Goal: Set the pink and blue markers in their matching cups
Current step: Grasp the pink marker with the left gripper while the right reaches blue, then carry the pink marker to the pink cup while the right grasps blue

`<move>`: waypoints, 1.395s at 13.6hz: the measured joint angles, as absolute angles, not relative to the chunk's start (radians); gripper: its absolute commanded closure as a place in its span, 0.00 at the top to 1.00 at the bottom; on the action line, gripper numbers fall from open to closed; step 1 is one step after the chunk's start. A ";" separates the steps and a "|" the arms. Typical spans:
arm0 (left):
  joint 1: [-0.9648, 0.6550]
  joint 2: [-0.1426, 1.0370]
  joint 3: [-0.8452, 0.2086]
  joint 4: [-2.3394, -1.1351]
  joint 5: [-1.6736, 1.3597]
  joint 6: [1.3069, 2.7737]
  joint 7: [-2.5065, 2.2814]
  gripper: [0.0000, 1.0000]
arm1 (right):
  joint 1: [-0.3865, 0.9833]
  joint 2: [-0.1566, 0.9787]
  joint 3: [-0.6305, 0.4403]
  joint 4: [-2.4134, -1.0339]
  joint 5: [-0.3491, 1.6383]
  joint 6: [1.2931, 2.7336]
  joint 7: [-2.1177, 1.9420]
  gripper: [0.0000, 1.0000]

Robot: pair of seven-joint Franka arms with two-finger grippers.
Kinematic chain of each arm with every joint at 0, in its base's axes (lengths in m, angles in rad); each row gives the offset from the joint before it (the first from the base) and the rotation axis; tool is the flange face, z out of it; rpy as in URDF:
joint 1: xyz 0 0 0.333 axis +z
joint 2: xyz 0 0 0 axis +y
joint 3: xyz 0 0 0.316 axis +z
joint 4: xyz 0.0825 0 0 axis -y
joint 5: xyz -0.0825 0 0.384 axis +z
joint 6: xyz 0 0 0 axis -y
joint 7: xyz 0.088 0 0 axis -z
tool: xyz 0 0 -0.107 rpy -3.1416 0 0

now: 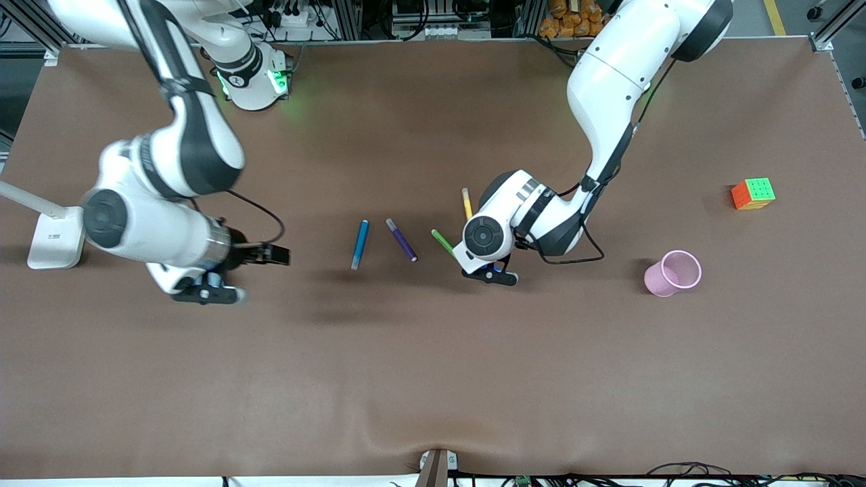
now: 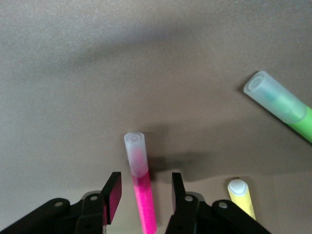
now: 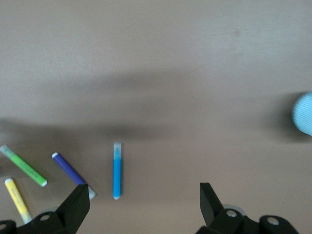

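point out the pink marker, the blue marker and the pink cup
pink marker (image 2: 144,204): left wrist view, on its magenta barrel
blue marker (image 1: 359,245): front view, middle of its barrel
pink cup (image 1: 662,279): front view, on its outer mesh wall

The left gripper (image 2: 142,192) hangs low over the brown table (image 2: 97,73), fingers (image 2: 113,187) spread to either side of the pink marker (image 2: 141,192), apparently not touching it. A green pen (image 2: 282,107) and a yellow pen (image 2: 241,197) lie beside it.

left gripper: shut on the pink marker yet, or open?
Open. In the left wrist view the left gripper straddles the pink marker, with a gap showing on each side of it.
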State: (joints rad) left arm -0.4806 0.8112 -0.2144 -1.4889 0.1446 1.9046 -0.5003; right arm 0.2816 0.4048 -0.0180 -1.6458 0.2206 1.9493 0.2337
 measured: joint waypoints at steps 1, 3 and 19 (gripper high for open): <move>-0.481 0.815 -0.215 -1.489 0.145 1.911 -0.500 0.51 | 0.296 0.435 -0.018 -1.647 0.220 1.986 0.239 1.00; -0.482 0.820 -0.215 -1.490 0.145 1.915 -0.498 0.44 | 0.311 0.493 -0.018 -1.644 0.220 2.033 0.267 1.00; -0.476 0.737 -0.160 -1.417 0.164 1.920 -0.498 0.00 | 0.502 0.603 -0.029 -1.825 0.205 2.325 0.422 1.00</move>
State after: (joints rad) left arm -0.4755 0.7370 -0.1602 -1.4165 0.1643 1.9204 -0.4977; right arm 0.5024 0.6028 -0.0293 -1.8246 0.2046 2.3253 0.4220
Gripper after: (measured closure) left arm 0.824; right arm 0.000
